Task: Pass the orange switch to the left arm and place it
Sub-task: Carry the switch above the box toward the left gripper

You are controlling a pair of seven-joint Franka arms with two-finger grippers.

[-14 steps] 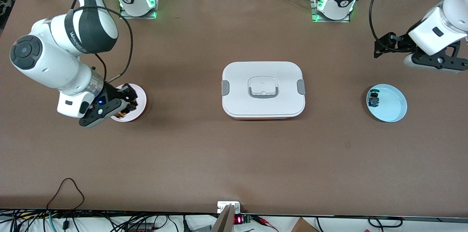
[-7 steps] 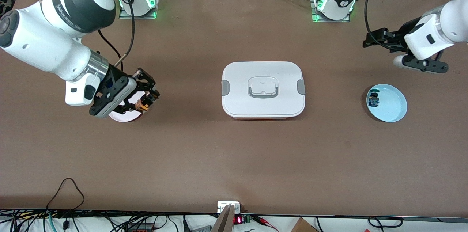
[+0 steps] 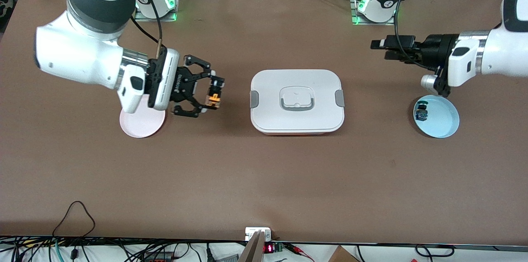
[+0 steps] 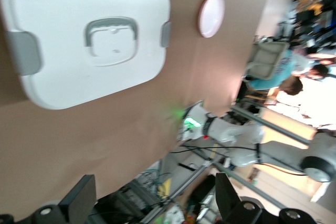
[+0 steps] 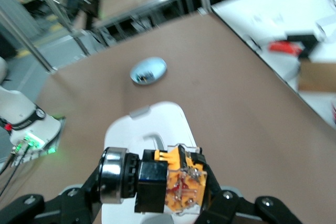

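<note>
Front view, right gripper (image 3: 214,93): up in the air over bare table between the pink plate (image 3: 140,123) and the box (image 3: 297,101), fingers clenched on the orange switch (image 3: 215,97).
Front view, orange switch: held off the table, apart from the box, crosswise in the fingers.
Front view, box: white, lid on, grey clips at both ends, mid-table.
Front view, left gripper (image 3: 377,49): over the table toward the left arm's end, fingers released and holding nothing.
Front view, blue plate (image 3: 443,121): below the left wrist, 1 blue-and-teal switch (image 3: 421,112) lying at its rim.
Left wrist view, fingertips (image 4: 81,203): 2 black tips spread wide apart, nothing between them.
Left wrist view, box (image 4: 79,35): seen from above with the pink plate (image 4: 211,15) near it.
Right wrist view, orange switch (image 5: 157,182): gripped crosswise, black barrel and orange body showing.
Right wrist view, box (image 5: 152,129): lies past the switch, the blue plate (image 5: 148,71) farther along the table.
</note>
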